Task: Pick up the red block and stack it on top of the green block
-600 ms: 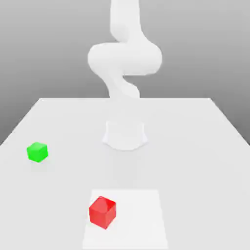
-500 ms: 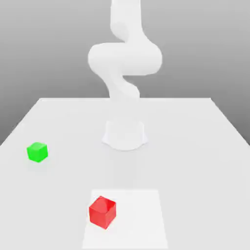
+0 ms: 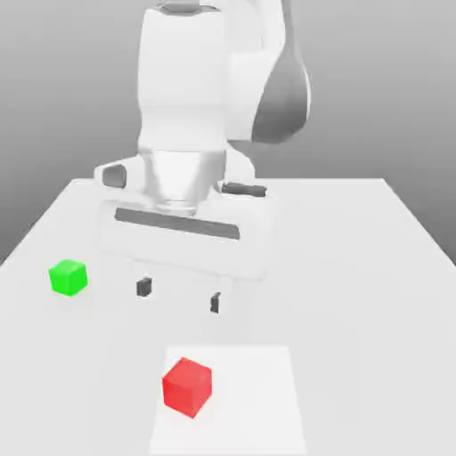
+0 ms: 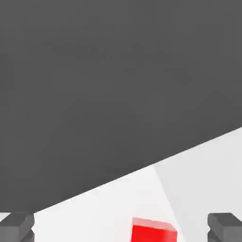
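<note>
Arm swung forward from its upright folded pose, claw [image 3: 179, 296] now hanging open above the surface [image 3: 356, 267], red block [image 3: 187, 386] just ahead of it

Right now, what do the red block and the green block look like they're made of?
The red block looks like smooth, slightly glossy plastic: plain faces, crisp edges and a lighter sheen on top. The green block looks like the same plain plastic, evenly bright and flatter in finish. Both are simulator renders, so the material is only a guess.
</note>
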### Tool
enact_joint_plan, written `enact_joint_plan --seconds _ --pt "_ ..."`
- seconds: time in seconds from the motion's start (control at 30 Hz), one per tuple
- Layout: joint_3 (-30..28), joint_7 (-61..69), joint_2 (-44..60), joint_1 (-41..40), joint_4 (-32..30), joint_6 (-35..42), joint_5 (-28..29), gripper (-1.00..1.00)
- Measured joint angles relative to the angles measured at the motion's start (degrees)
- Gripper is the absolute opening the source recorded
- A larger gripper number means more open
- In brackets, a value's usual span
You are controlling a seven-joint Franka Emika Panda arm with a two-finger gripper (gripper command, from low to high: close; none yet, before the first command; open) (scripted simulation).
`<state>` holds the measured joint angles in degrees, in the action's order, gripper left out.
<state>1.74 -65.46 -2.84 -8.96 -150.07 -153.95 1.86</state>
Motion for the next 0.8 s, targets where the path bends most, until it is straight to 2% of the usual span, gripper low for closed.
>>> enact_joint_plan --seconds 0.1,0.27,0.3,0.53,0.73,0.8 --pt "-0.3 -1.6 6.2 -0.4 -2.4 -3.4 -1.2 0.00" --pt "-0.6 -2.5 16.5 -0.3 -1.8 -11.7 -0.9 0.00" --pt "-0.8 -2.7 18.6 -0.1 -1.5 -13.4 -0.8 -1.00" --pt "-0.7 -2.8 19.1 -0.2 -1.4 -13.9 -0.6 -1.00" --pt "-0.8 -2.6 8.5 -1.1 -3.2 -5.0 -1.1 -1.00" --pt "-3.6 -4.9 5.7 -6.3 -4.6 -3.6 0.5 -1.00"
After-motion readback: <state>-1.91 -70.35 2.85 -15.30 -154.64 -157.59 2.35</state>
